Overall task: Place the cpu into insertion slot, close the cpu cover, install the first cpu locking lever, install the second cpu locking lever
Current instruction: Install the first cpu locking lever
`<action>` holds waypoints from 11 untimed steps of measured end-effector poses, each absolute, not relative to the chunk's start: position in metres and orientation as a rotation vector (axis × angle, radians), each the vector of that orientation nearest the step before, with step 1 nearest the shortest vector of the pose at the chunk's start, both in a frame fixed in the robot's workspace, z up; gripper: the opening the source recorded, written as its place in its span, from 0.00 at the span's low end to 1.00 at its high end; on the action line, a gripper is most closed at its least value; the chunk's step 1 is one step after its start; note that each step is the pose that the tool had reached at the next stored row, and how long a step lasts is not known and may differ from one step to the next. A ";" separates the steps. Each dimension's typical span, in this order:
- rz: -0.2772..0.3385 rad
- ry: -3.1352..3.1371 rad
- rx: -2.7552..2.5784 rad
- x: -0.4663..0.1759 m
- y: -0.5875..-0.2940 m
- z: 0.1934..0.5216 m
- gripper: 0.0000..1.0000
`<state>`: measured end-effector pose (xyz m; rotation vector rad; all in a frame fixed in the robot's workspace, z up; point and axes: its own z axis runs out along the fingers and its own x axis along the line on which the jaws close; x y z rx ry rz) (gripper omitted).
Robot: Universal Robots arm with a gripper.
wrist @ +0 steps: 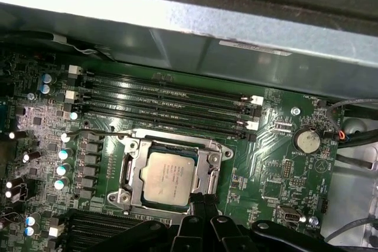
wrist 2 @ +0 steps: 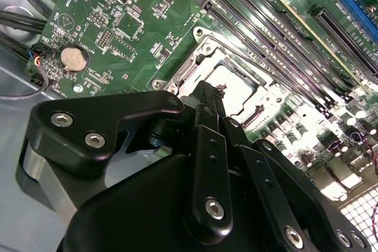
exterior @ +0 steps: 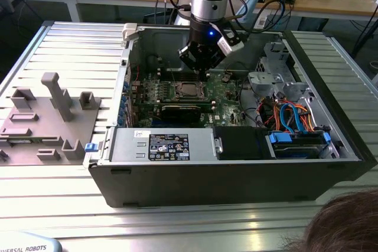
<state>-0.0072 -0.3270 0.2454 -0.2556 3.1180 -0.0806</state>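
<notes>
The gripper [wrist: 199,200] hangs at the near edge of the socket, its fingers drawn together to a narrow tip and holding nothing. The chip [wrist: 169,176] already sits in the socket [wrist: 133,172] under the closed metal frame [wrist: 214,172]. A slightly off push could scrape the green board [wrist: 283,175] or slip off a lever. The exterior view adds the open computer case [exterior: 236,169] on the counter [exterior: 71,51], while the first wrist view shows the thin lever wire [wrist: 106,134] beyond the socket.

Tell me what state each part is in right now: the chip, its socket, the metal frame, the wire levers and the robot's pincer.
cpu: seated flat in the socket, metal top showing.
insertion slot: filled by the chip.
cpu cover: down over the chip, framing it.
locking lever: thin wire along one side of the socket; latched or not, cannot tell.
pincer: tips drawn together, at the socket's edge, holding nothing visible.
computer case: side open, board exposed.
</notes>
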 end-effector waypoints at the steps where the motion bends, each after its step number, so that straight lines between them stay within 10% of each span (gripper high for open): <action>1: -0.081 3.118 -0.257 -0.007 -0.327 0.245 0.11; 11: -0.080 3.116 -0.279 -0.007 -0.327 0.245 0.11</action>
